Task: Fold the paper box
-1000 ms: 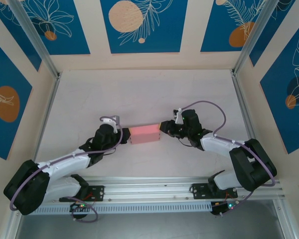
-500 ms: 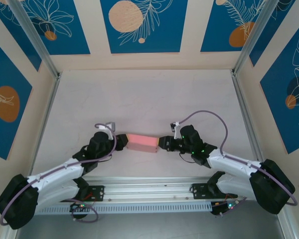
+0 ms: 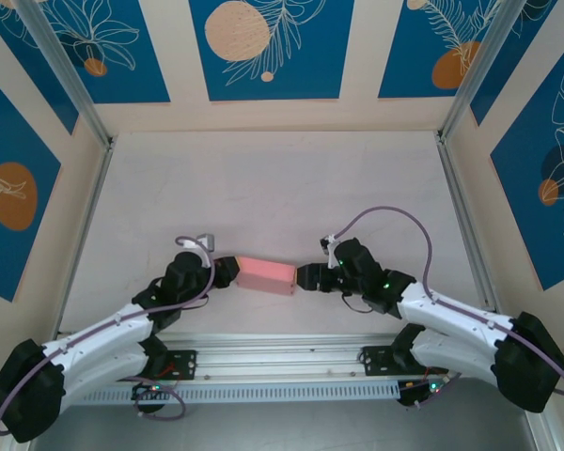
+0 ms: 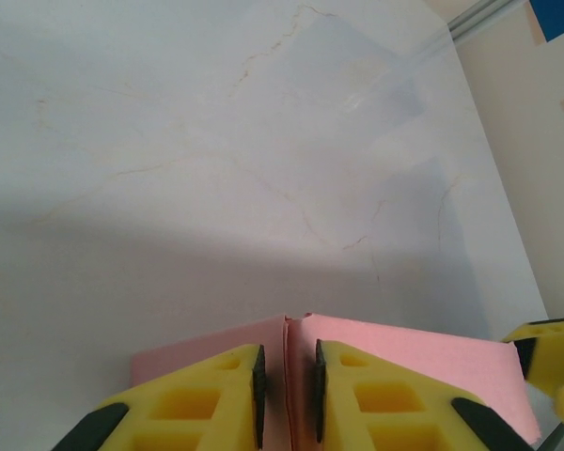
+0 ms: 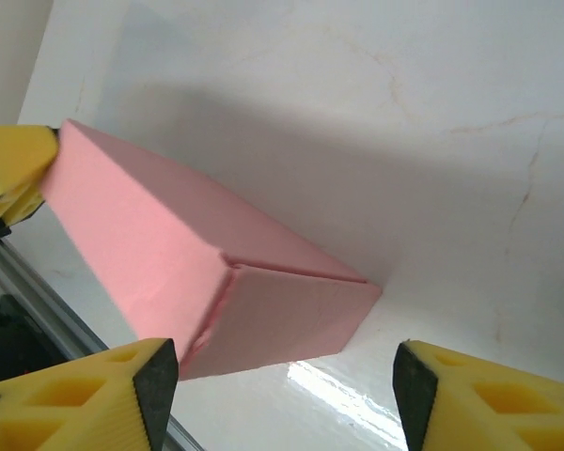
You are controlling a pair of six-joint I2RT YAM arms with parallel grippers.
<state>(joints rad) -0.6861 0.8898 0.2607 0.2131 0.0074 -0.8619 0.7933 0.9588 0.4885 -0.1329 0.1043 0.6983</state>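
The paper box (image 3: 266,273), folded into 1 closed block, is sitting between the 2 grippers near the table's front. The left gripper (image 3: 231,270) is clamping its end seam. The right gripper (image 3: 304,277) is standing with jaws apart around the opposite end. Judged step: finishing; next, the right jaws need to be closing again.

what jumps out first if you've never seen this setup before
The pink box stands out, the one bright spot near the front of the white table. The left gripper pinches one end of it between nearly closed yellow pads. The right gripper stands wide open at the other end.
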